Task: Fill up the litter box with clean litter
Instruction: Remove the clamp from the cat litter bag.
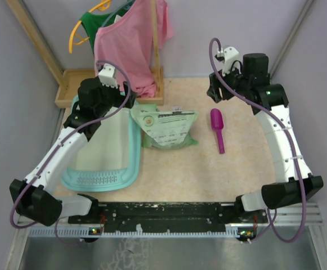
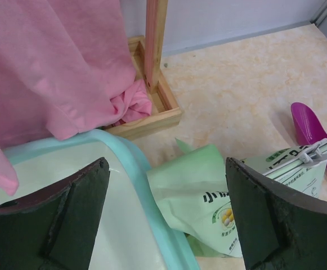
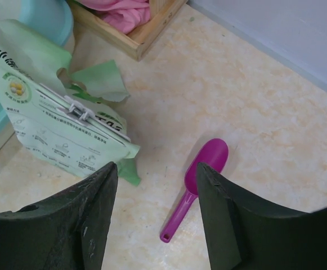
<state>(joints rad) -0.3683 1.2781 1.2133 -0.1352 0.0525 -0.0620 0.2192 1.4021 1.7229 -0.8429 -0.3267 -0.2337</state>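
Note:
The light-teal litter box (image 1: 126, 163) lies at the table's left, its whitish base bare where it shows. No clean litter is in view. A pale green printed bag (image 1: 168, 128) with a white clip stands beside the box. My left gripper (image 1: 94, 100) hovers over the box's far end. In the left wrist view its open, empty jaws (image 2: 166, 163) straddle the box rim (image 2: 135, 163) and the bag corner (image 2: 208, 185). My right gripper (image 1: 216, 90) hangs open and empty at the far right. In its wrist view (image 3: 156, 166) it looks down on the magenta scoop (image 3: 200, 174) and the bag (image 3: 56, 129).
A wooden tray (image 1: 67, 84) with an upright post (image 1: 156, 50) stands at the back left, draped with a pink garment (image 1: 126, 45). A green garment on a yellow hanger (image 1: 81, 34) hangs behind. Grey walls close in on both sides. The magenta scoop (image 1: 218, 129) lies right of the bag.

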